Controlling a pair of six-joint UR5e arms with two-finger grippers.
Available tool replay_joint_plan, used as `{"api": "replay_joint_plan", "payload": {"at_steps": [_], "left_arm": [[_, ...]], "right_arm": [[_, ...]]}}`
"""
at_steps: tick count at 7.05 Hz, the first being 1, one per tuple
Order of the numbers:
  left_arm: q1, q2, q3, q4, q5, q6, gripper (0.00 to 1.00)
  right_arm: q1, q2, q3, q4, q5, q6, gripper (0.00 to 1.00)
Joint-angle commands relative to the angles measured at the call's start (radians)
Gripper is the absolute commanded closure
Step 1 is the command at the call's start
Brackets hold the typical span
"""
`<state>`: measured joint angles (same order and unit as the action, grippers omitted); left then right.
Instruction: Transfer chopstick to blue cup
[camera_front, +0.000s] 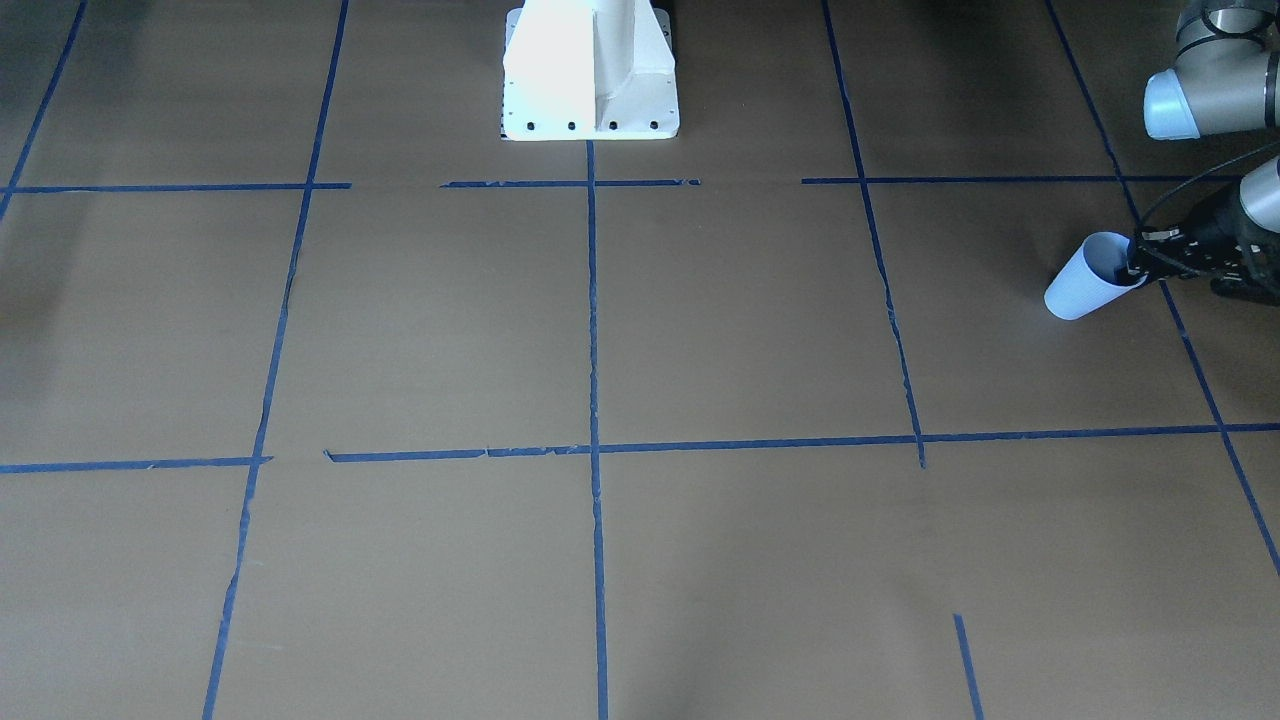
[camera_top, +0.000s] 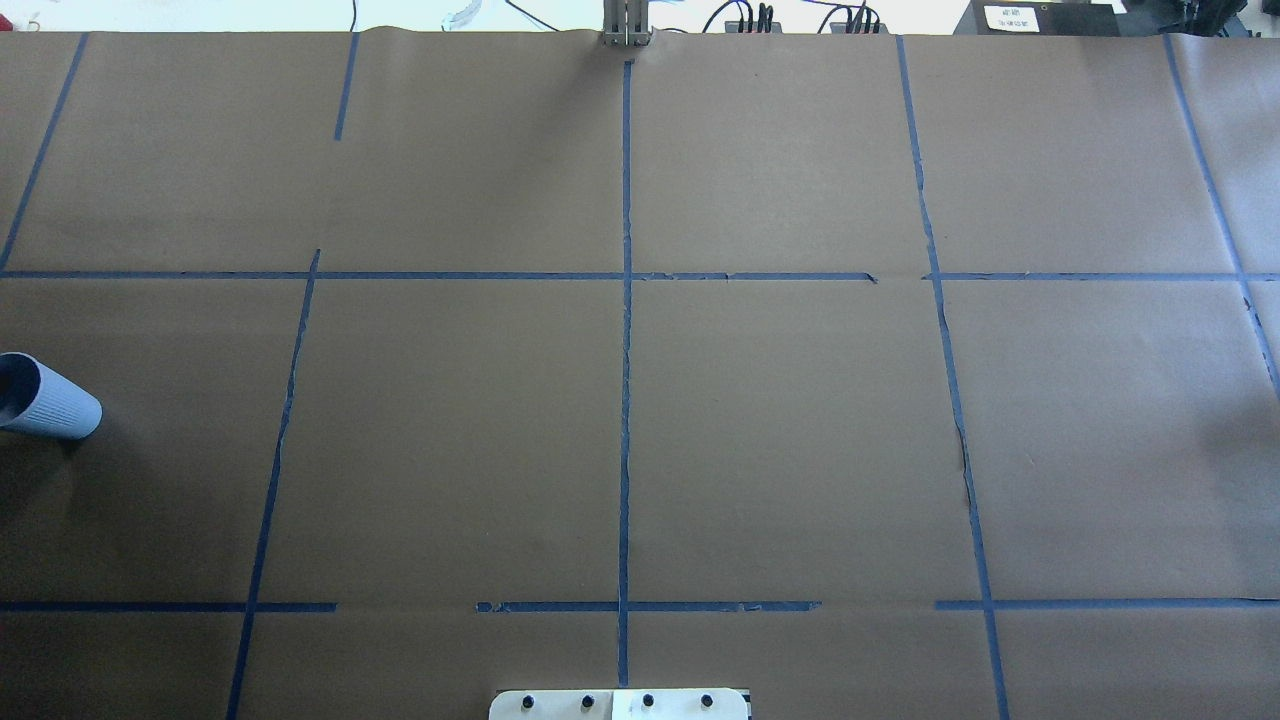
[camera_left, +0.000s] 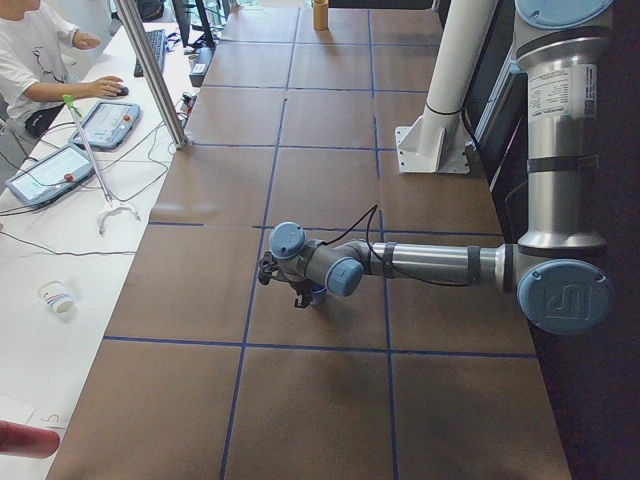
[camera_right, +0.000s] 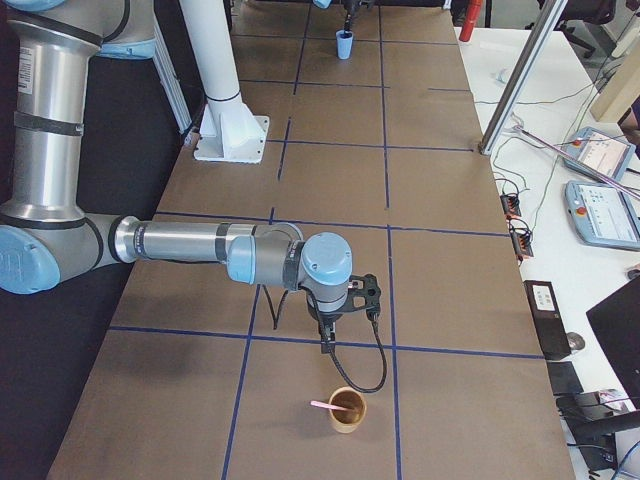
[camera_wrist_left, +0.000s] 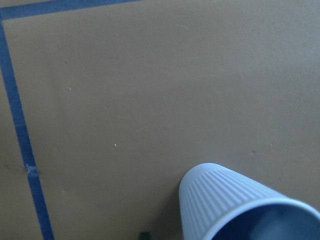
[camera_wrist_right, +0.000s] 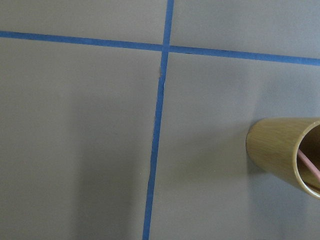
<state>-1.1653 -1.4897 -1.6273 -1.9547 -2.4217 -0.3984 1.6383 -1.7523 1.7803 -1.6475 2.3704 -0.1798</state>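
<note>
The blue cup (camera_front: 1080, 282) stands at the table's end on my left side; it also shows in the overhead view (camera_top: 50, 402) and, ribbed wall and rim, in the left wrist view (camera_wrist_left: 225, 200). My left gripper (camera_front: 1138, 266) is at the cup's rim; I cannot tell if it grips it. A pink chopstick (camera_right: 322, 405) leans in a tan wooden cup (camera_right: 348, 410) at the table's other end, also seen in the right wrist view (camera_wrist_right: 311, 166). My right gripper (camera_right: 328, 336) hangs a little behind that cup; I cannot tell if it is open or shut.
The white robot pedestal (camera_front: 590, 80) stands at the table's middle rear. Blue tape lines (camera_top: 626, 400) grid the brown table. A side bench with tablets (camera_right: 600, 210) and cables runs along the far edge, where a person (camera_left: 35, 60) sits.
</note>
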Motion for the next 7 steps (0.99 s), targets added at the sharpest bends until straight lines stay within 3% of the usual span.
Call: {"api": "replay_joint_plan", "payload": {"at_steps": [1, 2, 4, 5, 6, 7], "left_arm": [[0.026, -0.052, -0.064, -0.03, -0.003, -0.158, 1.0], [0.039, -0.143, -0.103, -0.017, -0.005, -0.363, 1.0], [0.197, -0.275, -0.205, -0.012, 0.006, -0.721, 1.0], [0.276, -0.394, -0.212, -0.009, 0.035, -0.925, 1.0], [0.403, -0.491, -0.21, -0.007, 0.121, -1.042, 1.0], [0.511, -0.564, -0.206, 0.012, 0.276, -1.1, 1.0]], "right_arm": [[0.0, 0.001, -0.001, 0.0, 0.0, -0.001, 0.0], [0.0, -0.001, 0.002, 0.0, 0.0, 0.0, 0.0], [0.0, -0.001, 0.004, 0.0, 0.0, -0.001, 0.0], [0.0, 0.0, 0.004, 0.0, 0.0, -0.001, 0.0], [0.0, 0.001, 0.004, 0.002, 0.0, -0.001, 0.0], [0.0, -0.001, 0.004, 0.008, 0.003, 0.0, 0.0]]}}
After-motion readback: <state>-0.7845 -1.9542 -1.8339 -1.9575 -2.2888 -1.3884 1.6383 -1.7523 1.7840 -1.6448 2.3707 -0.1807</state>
